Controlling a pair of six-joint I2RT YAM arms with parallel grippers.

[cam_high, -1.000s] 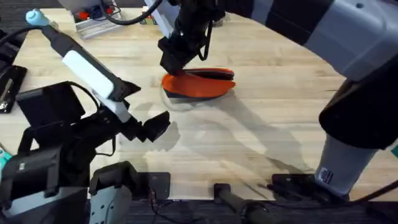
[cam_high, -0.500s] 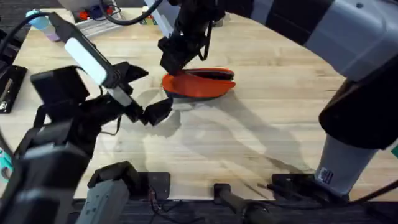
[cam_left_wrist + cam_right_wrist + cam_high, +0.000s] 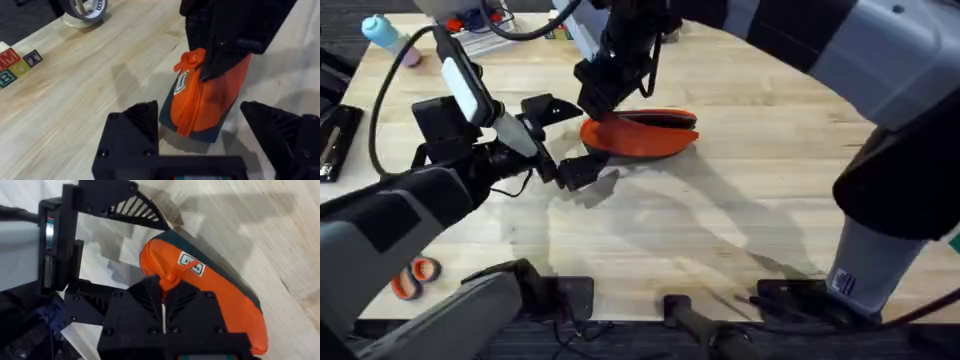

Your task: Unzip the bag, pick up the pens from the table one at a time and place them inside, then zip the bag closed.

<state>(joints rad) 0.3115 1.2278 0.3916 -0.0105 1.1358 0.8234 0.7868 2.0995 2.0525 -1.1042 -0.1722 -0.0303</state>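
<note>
Closer now than a second ago, the left gripper [image 3: 200, 140] spreads wide at the bag's [image 3: 645, 138] end to brace it on the table [image 3: 740, 220], while the right gripper [image 3: 165, 287] pinches the zipper pull [image 3: 169, 281]

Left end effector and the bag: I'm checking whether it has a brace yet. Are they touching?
Apart. The left wrist view shows the open left end effector straddling the bag, with table visible between each finger and the fabric.
</note>
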